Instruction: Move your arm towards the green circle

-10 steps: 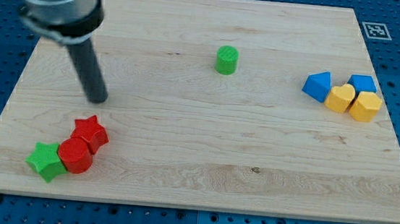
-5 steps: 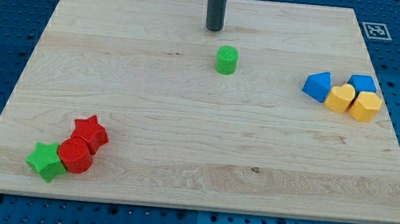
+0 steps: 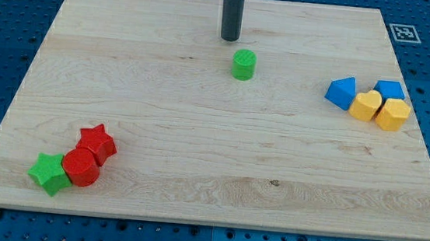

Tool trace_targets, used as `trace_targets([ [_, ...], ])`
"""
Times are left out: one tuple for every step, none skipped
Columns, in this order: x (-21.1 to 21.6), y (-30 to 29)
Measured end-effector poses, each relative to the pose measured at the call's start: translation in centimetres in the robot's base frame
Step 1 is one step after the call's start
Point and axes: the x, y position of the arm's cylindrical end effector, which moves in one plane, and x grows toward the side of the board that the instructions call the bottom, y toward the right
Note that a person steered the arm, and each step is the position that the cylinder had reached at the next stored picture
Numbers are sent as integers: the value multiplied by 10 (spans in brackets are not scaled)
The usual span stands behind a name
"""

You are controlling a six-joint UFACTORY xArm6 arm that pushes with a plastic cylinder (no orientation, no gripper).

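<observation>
The green circle (image 3: 243, 64), a small green cylinder, stands upright on the wooden board (image 3: 198, 135) a little above the middle. My tip (image 3: 229, 38) is the lower end of a dark rod that comes down from the view's top. It sits just above and slightly left of the green circle, a short gap away, not touching it.
At the right are a blue block (image 3: 341, 92), a second blue block (image 3: 390, 90), a yellow heart (image 3: 367, 106) and a yellow block (image 3: 393, 114). At the lower left are a red star (image 3: 97, 142), a red block (image 3: 80, 166) and a green star (image 3: 49, 173).
The rod swung from the left of the board to the top middle, then moved slightly down toward the green circle. No block has moved.
</observation>
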Motion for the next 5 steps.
trace_targets([
  [4,0],
  [4,-19],
  [16,-51],
  [43,-51],
  [53,-45],
])
